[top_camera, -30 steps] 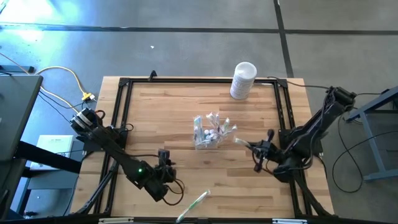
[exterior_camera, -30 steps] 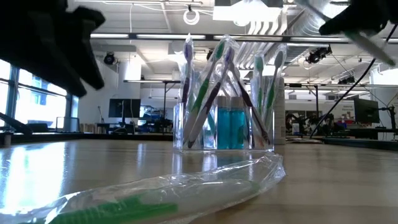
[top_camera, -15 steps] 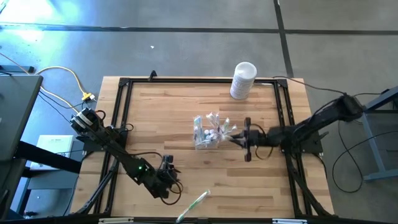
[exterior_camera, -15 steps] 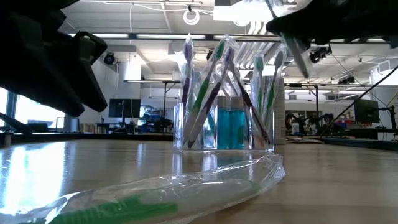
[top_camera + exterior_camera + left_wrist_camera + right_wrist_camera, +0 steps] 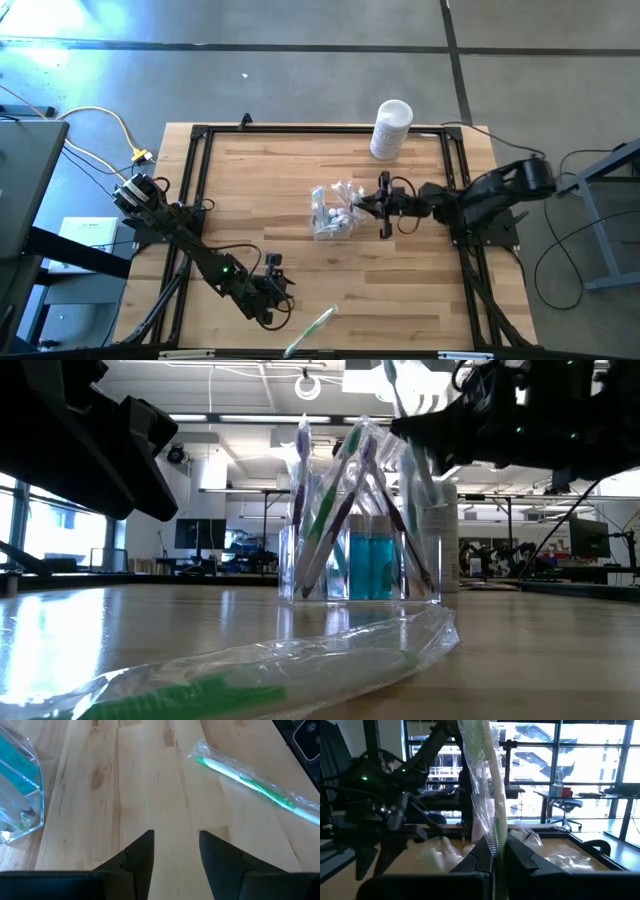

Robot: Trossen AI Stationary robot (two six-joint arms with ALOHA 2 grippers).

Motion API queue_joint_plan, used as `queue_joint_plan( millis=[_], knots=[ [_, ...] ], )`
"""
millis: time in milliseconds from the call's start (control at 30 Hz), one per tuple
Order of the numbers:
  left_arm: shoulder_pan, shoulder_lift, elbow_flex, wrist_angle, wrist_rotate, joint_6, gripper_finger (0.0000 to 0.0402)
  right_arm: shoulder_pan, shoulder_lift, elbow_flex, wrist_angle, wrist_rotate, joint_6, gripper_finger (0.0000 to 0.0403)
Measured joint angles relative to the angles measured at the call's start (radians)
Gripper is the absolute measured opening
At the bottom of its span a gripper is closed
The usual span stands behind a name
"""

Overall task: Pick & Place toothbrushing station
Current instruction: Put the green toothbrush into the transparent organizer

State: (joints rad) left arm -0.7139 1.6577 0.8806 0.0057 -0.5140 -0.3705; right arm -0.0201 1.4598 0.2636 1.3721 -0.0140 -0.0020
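Right arm: reaches in from the table's right edge, forearm laid nearly level over the boards, wrist aimed at the table's middle. Right gripper [image 5: 381, 207] sits just beside the clear plastic cup [image 5: 331, 219], on its right-edge side. Its fingers [image 5: 485, 854] are pinched tight on a wrapped toothbrush [image 5: 487, 785], which stands upright between them in its crinkled clear sleeve; in the low view the brush [image 5: 405, 405] rises above the cup's rim level.

Left arm: runs from the left edge toward the near edge, elbow low, a green light on one link. Left gripper [image 5: 272, 287] is near the near edge, fingers [image 5: 142, 854] parted over bare boards, nothing between them.

Cup [image 5: 360, 565]: at the table's middle, packed with wrapped toothbrushes leaning outward and teal tubes [image 5: 375, 565] at the bottom.

Loose wrapped green toothbrush [image 5: 312, 329]: lies flat at the near edge, just beside the left gripper, toward the right edge from it [image 5: 250, 782]; not touching it.

White canister [image 5: 391, 129]: upright at the far edge, right of centre, well apart from both grippers.

Open room: bare boards [image 5: 250, 190] between cup and left edge, and between cup and near edge. A black frame rail [image 5: 200, 180] borders the table top.
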Motion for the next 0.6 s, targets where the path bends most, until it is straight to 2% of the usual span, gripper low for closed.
queue_joint_plan(
  millis=[100,333,467,600],
  knots=[
    [0.000,0.000,0.000,0.000,0.000,0.019,0.0150,-0.048,0.086,0.016,0.066,-0.039,0.025,0.0013],
    [0.000,0.000,0.000,0.005,0.000,0.064,0.0150,-0.120,0.248,0.103,0.083,-0.123,0.107,0.0014],
    [0.000,0.000,0.000,0.008,0.000,0.078,0.0150,-0.120,0.317,0.131,0.083,-0.112,0.166,0.0015],
    [0.000,0.000,0.000,0.009,0.015,0.078,0.0150,-0.108,0.332,0.129,0.080,-0.101,0.208,0.0015]
  ],
)
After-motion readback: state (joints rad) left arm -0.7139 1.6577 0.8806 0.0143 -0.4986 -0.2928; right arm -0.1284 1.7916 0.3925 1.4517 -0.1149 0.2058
